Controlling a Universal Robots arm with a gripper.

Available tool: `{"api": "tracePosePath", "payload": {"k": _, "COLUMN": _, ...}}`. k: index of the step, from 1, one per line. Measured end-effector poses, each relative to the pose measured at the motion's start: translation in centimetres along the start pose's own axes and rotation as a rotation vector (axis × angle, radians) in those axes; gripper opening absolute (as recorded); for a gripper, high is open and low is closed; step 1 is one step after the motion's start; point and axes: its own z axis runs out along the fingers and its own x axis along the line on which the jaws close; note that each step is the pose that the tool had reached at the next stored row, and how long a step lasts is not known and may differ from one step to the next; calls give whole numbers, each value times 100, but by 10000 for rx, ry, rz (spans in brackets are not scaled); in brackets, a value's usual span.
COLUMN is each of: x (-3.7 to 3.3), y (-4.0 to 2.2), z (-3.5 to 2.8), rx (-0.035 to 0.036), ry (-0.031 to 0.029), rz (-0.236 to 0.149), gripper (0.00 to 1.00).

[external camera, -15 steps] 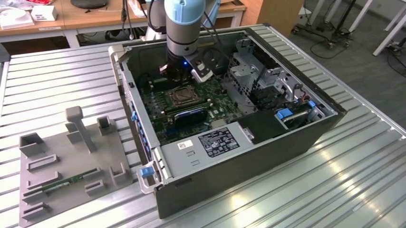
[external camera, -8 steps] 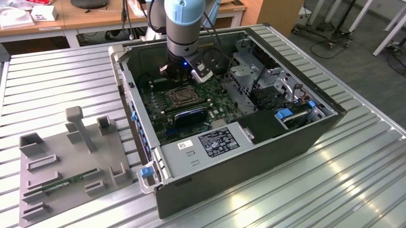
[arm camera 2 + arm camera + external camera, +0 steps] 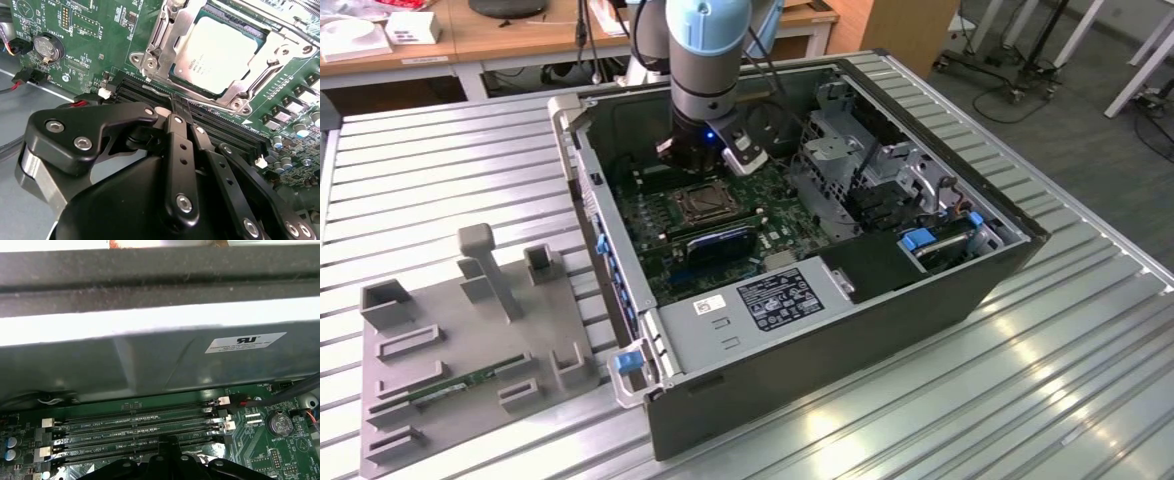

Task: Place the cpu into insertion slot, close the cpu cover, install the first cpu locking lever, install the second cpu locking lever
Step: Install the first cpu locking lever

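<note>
Gripper (image 3: 179,107): fingers pressed together, no gap showing. Nothing clearly held, and I cannot tell if a wire tip is nipped between them. The tips sit low over the memory slots (image 3: 225,127), just beside the socket's near edge. A thin silvery wire end (image 3: 157,91) lies right at the tips. It is likely a locking lever, and by my read it is not hooked.

Beyond that, the cpu cover (image 3: 172,45) is down flat, framing the cpu (image 3: 220,52). The cpu lies level in the insertion slot (image 3: 704,203). Placing and cover look done, so the step in hand reads as lever work.

To do it well:
- Bear on the wire itself, not on the cover or the slot clips.
- Press down and then sideways so the end tucks under its hook.
- Keep force steady, since the wire looks springy and could slip off the narrow tips.
- Stay clear of the motherboard (image 3: 100,30) parts nearby.

In the exterior view the arm reaches down inside the open computer case (image 3: 854,340).
</note>
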Motion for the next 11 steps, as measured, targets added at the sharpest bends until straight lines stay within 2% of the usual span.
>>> {"api": "tracePosePath", "payload": {"k": 4, "x": 1, "y": -1, "z": 9, "rx": 52, "ry": -5, "rz": -6, "gripper": 11}}
{"api": "tracePosePath", "payload": {"k": 5, "x": 2, "y": -2, "z": 12, "rx": 117, "ry": -14, "rz": -13, "gripper": 11}}
{"api": "tracePosePath", "payload": {"k": 6, "x": 1, "y": -2, "z": 11, "rx": 135, "ry": -16, "rz": -16, "gripper": 11}}
{"api": "tracePosePath", "payload": {"k": 11, "x": 1, "y": 0, "z": 10, "rx": 200, "ry": -23, "rz": -22, "gripper": 11}}
